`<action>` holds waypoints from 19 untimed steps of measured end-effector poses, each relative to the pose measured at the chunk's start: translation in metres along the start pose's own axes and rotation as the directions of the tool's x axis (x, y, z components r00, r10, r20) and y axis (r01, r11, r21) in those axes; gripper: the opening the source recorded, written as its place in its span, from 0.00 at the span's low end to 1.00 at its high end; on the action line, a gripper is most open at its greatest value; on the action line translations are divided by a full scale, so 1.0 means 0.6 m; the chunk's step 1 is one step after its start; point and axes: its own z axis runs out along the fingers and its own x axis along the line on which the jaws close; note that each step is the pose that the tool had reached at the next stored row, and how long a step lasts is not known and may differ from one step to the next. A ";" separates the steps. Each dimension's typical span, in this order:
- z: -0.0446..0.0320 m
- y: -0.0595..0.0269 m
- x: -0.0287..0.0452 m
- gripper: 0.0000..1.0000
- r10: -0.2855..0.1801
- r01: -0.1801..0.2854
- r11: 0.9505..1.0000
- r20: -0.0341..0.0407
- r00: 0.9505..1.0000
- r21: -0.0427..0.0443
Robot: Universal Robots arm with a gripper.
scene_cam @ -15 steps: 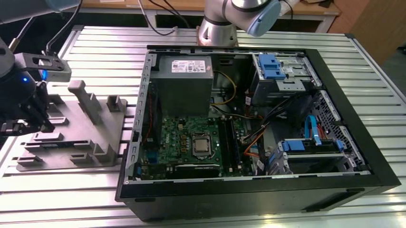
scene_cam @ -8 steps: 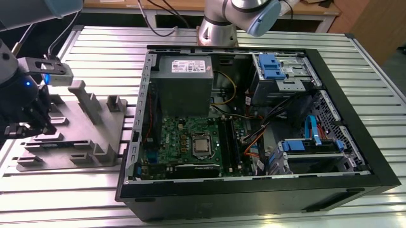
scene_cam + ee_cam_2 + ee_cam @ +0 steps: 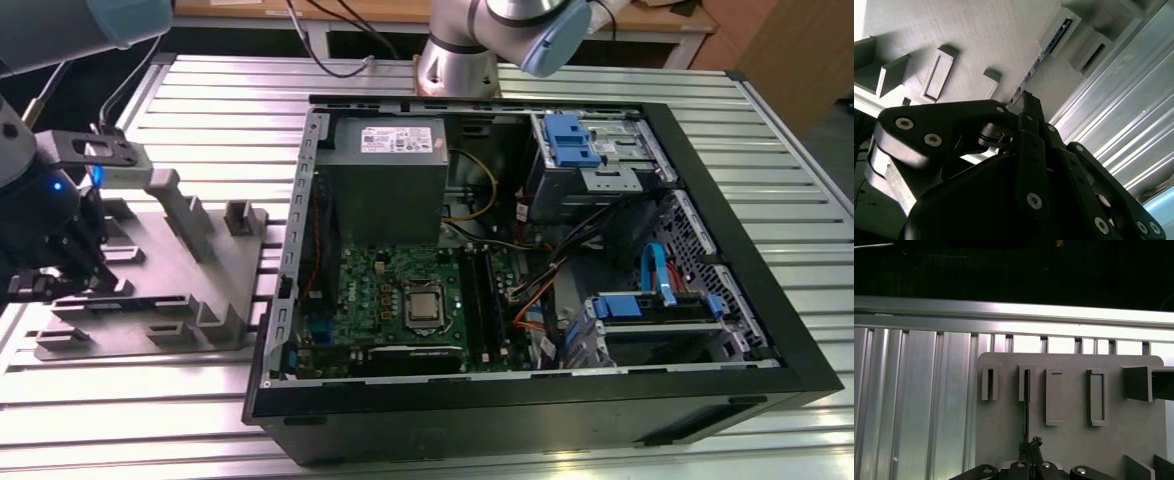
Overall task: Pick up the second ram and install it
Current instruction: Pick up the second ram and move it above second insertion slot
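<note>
Currently, item by item.

Ram [image 3: 1026, 405]: a slim dark stick standing on edge on the tray [image 3: 1069, 440]. In the first wrist view it is seen edge-on as a thin line. Its far end sits in one of the slotted posts and its near end reaches the fingertips. In the second wrist view the ram [image 3: 1040, 59] runs from that post straight to the gripper [image 3: 1026, 102].

Gripper [image 3: 1031, 444]: directly over the ram's near end, with the fingers drawn close together and nothing between them. In the exterior view the gripper [image 3: 54, 285] hangs at nine o'clock from the case [image 3: 534, 400], low over the tray's outer side.

Tray [image 3: 200, 260]: grey moulded plastic with several upright slotted posts. It lies flat just beside the case wall.

Table [image 3: 200, 110]: ribbed aluminium that carries both tray and case.

Case: black tower on its side with the panel off. The green board [image 3: 387, 290] is exposed at about seven o'clock inside it, well apart from the ram.
</note>
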 end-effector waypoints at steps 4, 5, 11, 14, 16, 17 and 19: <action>0.009 0.000 0.002 0.10 0.000 0.000 1.000 0.001 1.000 0.000; 0.012 0.000 0.002 0.10 -0.001 0.001 1.000 0.001 1.000 0.000; 0.019 -0.001 0.002 0.10 -0.002 0.002 1.000 0.001 1.000 0.000; 0.026 -0.001 0.002 0.10 -0.002 0.002 1.000 0.000 1.000 0.000; 0.026 -0.001 0.002 0.10 -0.002 0.002 1.000 0.000 1.000 0.000; 0.026 -0.001 0.002 0.10 -0.002 0.002 1.000 0.000 1.000 0.000; 0.026 -0.001 0.002 0.10 -0.003 0.003 1.000 0.000 1.000 0.000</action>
